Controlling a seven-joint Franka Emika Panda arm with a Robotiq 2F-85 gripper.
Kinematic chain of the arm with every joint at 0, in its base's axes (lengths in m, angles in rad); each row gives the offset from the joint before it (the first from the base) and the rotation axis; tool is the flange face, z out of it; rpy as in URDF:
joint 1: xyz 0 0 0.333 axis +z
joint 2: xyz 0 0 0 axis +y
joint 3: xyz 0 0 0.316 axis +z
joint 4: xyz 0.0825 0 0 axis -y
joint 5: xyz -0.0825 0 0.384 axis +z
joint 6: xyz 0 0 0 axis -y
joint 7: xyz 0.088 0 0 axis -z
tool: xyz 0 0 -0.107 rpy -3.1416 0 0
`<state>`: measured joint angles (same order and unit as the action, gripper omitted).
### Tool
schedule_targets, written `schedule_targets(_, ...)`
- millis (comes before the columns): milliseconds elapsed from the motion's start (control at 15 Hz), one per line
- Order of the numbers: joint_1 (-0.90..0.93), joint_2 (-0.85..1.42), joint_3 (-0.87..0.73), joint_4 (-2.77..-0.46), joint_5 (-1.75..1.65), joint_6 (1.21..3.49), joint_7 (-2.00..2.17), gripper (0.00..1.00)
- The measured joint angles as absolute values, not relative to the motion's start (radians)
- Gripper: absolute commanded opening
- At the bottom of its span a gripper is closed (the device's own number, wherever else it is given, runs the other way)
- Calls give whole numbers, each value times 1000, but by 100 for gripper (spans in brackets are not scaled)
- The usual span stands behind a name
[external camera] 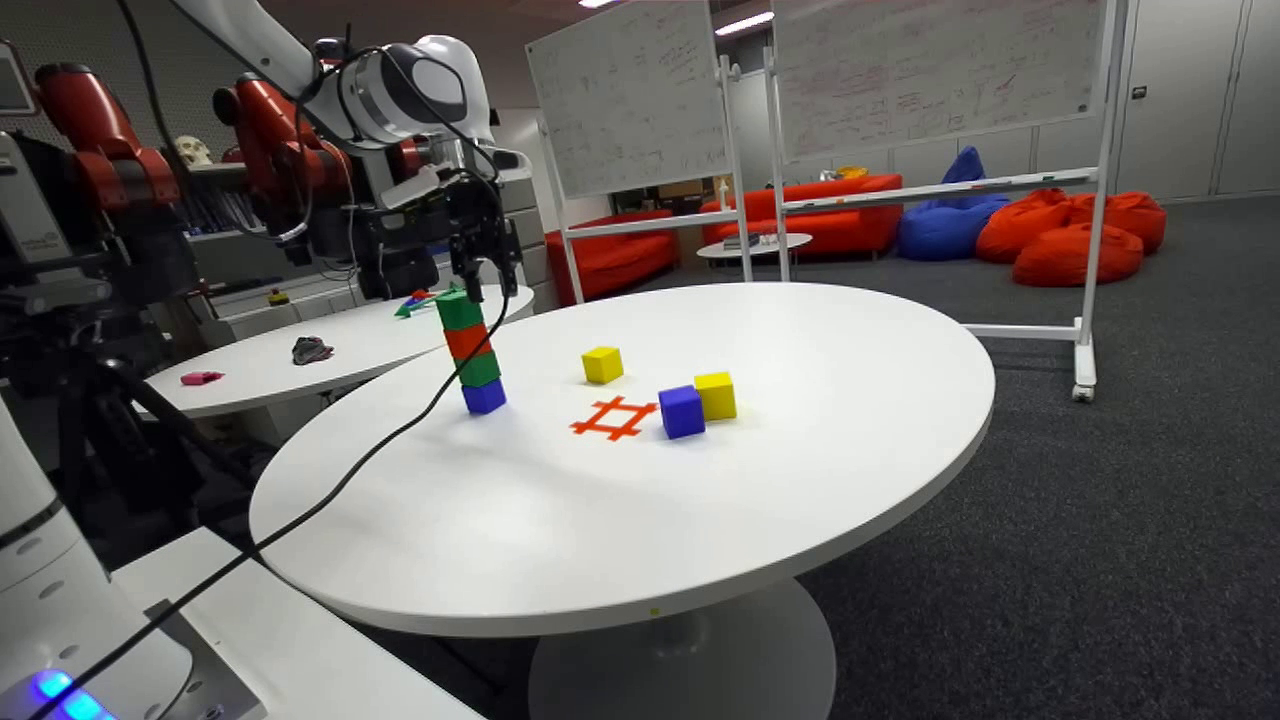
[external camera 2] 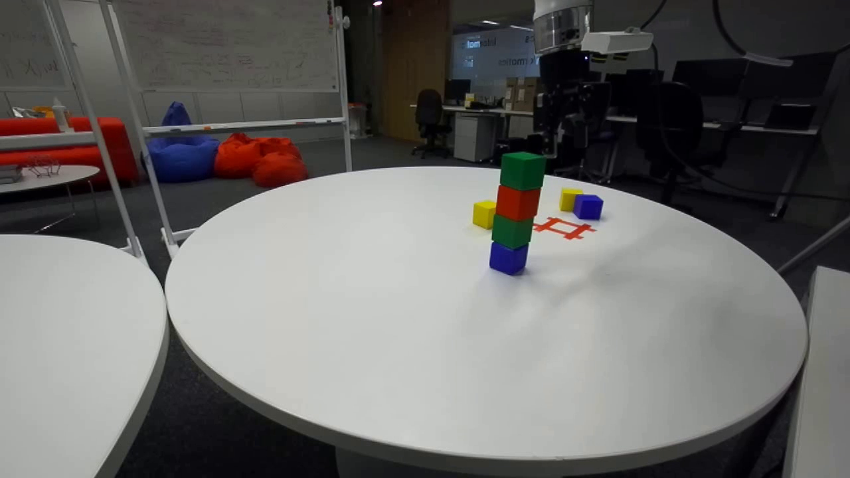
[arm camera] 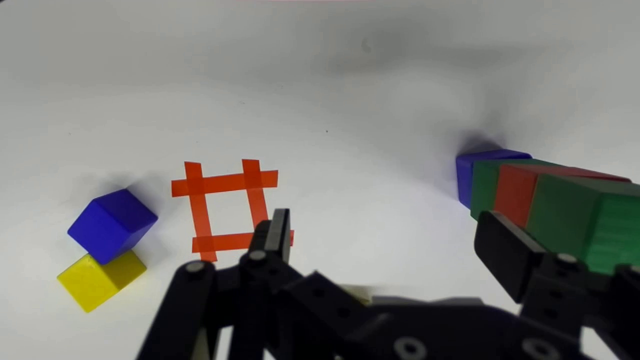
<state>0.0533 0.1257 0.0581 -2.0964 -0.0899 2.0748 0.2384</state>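
Note:
My gripper (external camera: pixel 492 285) is open and empty, above the table near the top of an upright stack of cubes; it also shows in an exterior view (external camera 2: pixel 564 146) and in the wrist view (arm camera: pixel 384 222). From the bottom the stack is a blue cube (external camera 2: pixel 509 257), a green cube (external camera 2: pixel 512 231), a red cube (external camera 2: pixel 518 203) and a green cube (external camera 2: pixel 522 171). In the wrist view the stack stands beyond the right finger; I cannot tell whether they touch. A lone yellow cube (external camera: pixel 603 365) is mostly hidden behind the gripper in the wrist view (arm camera: pixel 359 292).
A red tape square (arm camera: pixel 201 215) marks the white round table (external camera: pixel 700 500). Beside it a blue cube (arm camera: pixel 112 225) sits against another yellow cube (arm camera: pixel 100 280). A black cable (external camera: pixel 380 445) hangs across an exterior view. A second white table (external camera 2: pixel 66 332) adjoins. Whiteboards (external camera: pixel 640 100) stand behind.

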Motion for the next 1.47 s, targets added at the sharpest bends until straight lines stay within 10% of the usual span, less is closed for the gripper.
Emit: schedule_targets(1467, 69, 126, 57, -2097, -107, 2119, 238, 100)
